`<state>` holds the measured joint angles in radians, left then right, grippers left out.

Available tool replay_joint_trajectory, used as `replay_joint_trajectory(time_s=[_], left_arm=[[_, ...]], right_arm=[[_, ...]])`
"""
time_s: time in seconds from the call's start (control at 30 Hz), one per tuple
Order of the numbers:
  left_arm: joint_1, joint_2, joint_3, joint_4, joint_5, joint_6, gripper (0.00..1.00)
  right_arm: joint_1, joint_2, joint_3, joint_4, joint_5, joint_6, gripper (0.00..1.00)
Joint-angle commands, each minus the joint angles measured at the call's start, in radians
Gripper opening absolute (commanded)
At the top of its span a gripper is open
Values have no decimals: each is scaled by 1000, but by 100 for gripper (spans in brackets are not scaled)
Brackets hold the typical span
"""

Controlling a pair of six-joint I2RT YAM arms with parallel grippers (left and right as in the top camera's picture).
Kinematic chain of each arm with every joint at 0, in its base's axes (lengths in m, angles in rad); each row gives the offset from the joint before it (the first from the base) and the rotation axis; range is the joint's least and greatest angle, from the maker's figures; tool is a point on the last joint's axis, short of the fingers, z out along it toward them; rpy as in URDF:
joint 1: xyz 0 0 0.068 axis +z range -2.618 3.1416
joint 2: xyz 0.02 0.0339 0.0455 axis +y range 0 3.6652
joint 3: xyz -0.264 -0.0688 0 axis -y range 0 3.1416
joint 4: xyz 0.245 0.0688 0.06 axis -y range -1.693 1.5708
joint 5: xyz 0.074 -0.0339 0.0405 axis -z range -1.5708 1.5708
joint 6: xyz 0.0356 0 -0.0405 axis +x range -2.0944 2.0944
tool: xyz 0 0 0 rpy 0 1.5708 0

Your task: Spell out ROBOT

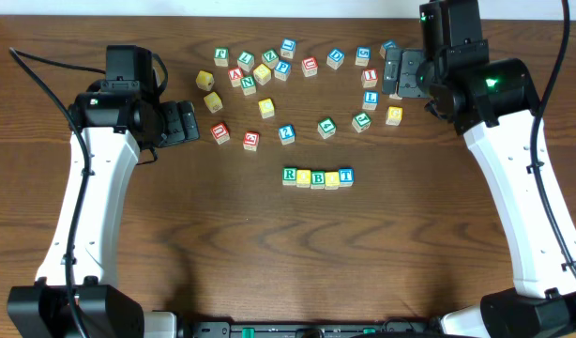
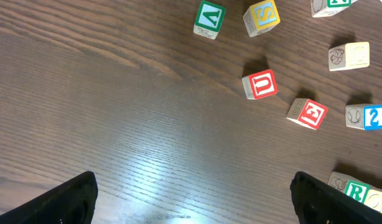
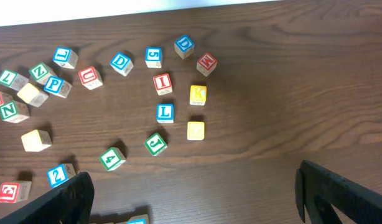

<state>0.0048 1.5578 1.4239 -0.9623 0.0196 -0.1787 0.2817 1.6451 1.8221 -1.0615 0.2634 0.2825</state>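
Observation:
A row of five blocks (image 1: 318, 177) lies at the table's middle: green R (image 1: 290, 175), a yellow block, B, a yellow block, blue T (image 1: 345, 176). The yellow blocks' letters are too small to read. My left gripper (image 1: 185, 122) is open and empty, left of the loose blocks. In the left wrist view (image 2: 197, 208) bare wood lies between its fingers, and the green R (image 2: 358, 190) shows at the lower right. My right gripper (image 1: 393, 71) is open and empty at the back right. The right wrist view (image 3: 197, 199) shows the row's blue end block (image 3: 138, 219) at the bottom edge.
Several loose letter blocks lie scattered across the back of the table (image 1: 288, 70). The left wrist view shows a red U (image 2: 260, 84), a green V (image 2: 206, 18) and a yellow S (image 2: 261, 17). The right wrist view shows a yellow K (image 3: 198, 94), a blue L (image 3: 165, 112) and a green 4 (image 3: 111, 158).

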Motion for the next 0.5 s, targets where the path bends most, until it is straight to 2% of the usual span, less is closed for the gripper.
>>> replay_joint_trajectory(time_s=[0.0, 0.47], left_arm=[[2, -5, 18, -2, -9, 14, 97], [2, -5, 18, -2, -10, 14, 98]], right_arm=[[-1, -2, 15, -3, 18, -10, 99], [-1, 3, 15, -3, 16, -10, 99]])
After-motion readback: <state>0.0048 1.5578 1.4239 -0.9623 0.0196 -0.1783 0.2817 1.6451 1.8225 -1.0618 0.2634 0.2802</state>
